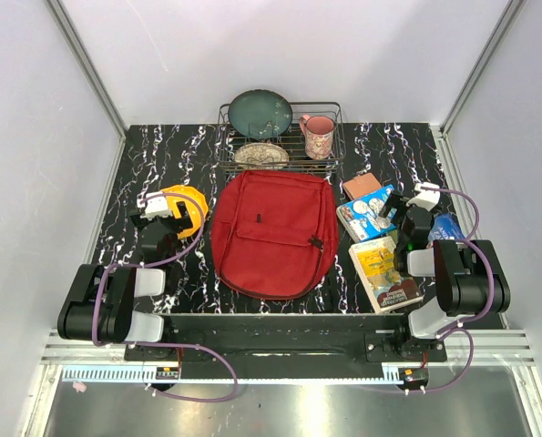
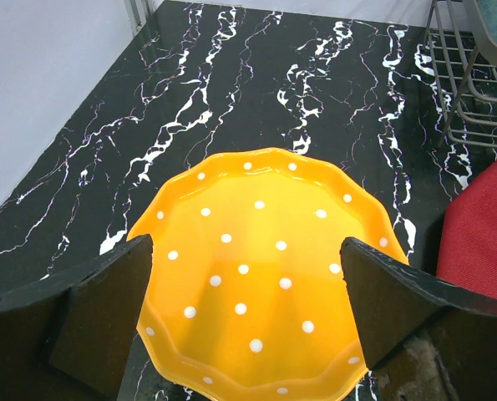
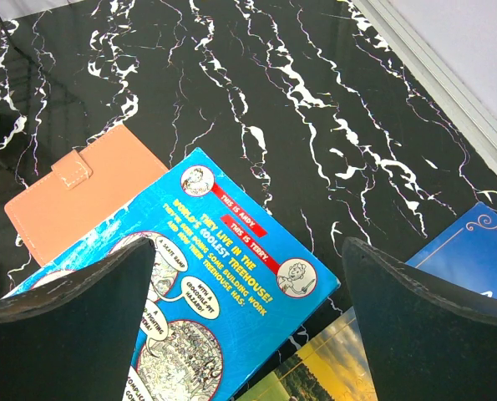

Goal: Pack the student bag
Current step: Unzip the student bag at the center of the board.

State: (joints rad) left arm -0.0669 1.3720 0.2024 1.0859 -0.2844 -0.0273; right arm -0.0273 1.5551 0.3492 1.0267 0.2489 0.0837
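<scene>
While both pincers hang spread and empty, entries run near to far.
Item: yellow book [image 1: 384,270], near right, lying against the blue book [image 3: 223,221] under my right pincer [image 3: 248,271]; thin flat covers may slip the grip, or one may drag the other.
Item: orange dotted plate [image 2: 256,251], left, below my left pincer [image 2: 246,280]; no school thing, a wrong pick.
Item: student bag [image 1: 272,232], centre, flat, apparently zipped; nothing enters until opened.
Item: pink case [image 3: 81,196], behind the blue book, far.

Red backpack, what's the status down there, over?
Left gripper open over yellow dotted plate. Right gripper open over blue comic-covered book. Red fabric backpack flat at centre, looks zipped. Nothing on top; yellow-covered book beside it.
</scene>
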